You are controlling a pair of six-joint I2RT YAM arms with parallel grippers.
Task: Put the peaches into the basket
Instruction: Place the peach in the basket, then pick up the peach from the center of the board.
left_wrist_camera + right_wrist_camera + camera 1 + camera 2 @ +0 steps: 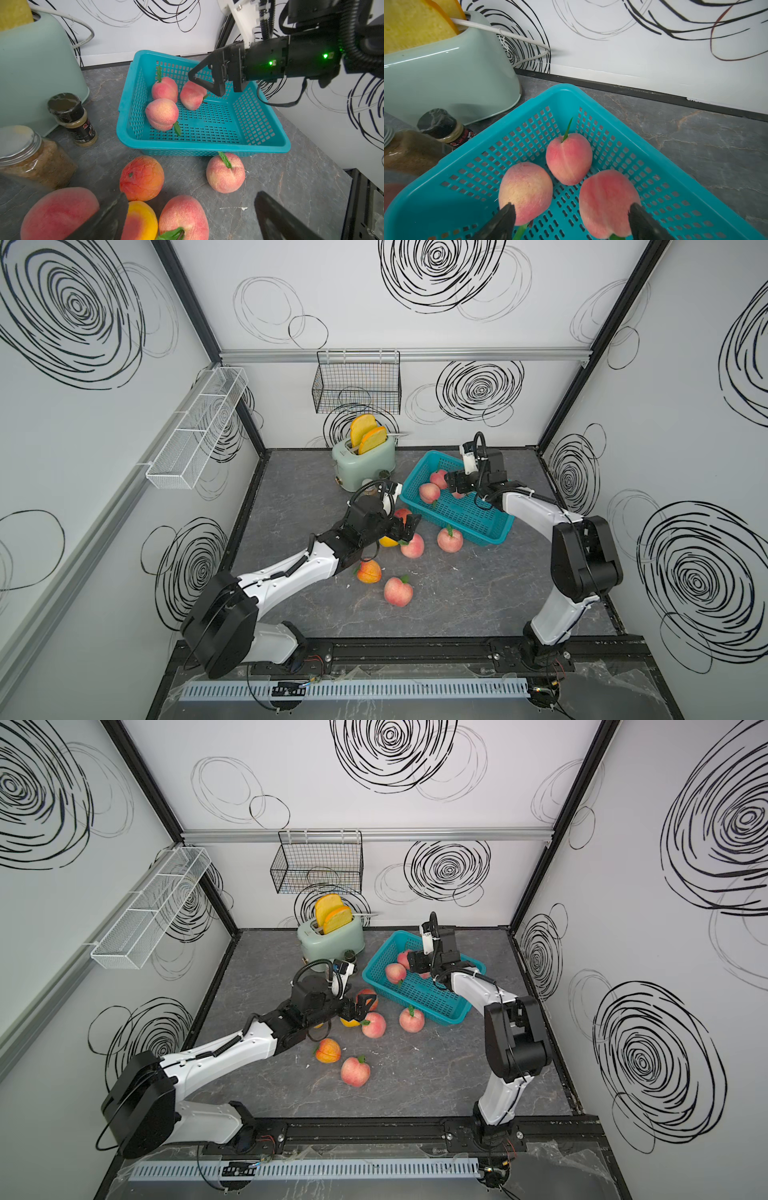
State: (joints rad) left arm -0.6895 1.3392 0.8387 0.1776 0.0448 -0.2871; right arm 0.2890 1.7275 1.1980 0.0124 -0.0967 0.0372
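Since the peaches look like light foam fruit with a matte, faintly fuzzy skin, I judge them soft, grippy and hard to damage; I would take each across its widest middle, clear of the thin green leaf.

Item: peaches in the basket [207, 146]. Three, pink-red, clustered at the end nearer the toaster [365, 462]: one with its leaf upright [165, 89], one nearest the basket's front wall [162, 114], one directly beneath my right gripper [192, 95].

Item: basket. Teal plastic, rectangular, stiff, slotted walls and floor, smooth rolled rim.

Item: loose peaches on the grey marbled table [478, 597]. One just beside the basket's wall [450, 540]; one wrinkled orange-red [142, 178]; one yellow-orange [141, 221]; one pink with a leaf [412, 546], just below my left gripper; an orange one [369, 571] and a pink one [398, 591] nearer the rail.

Item: right gripper [572, 220]. Jaws apart and empty, over the basket, straddling two peaches without clamping either.

Item: left gripper [409, 529]. Jaws wide, empty, over the loose cluster.

Item: bystanders. Toaster glossy mint, hard shell; spice jar [71, 118] and glass jar [31, 158] nearby.
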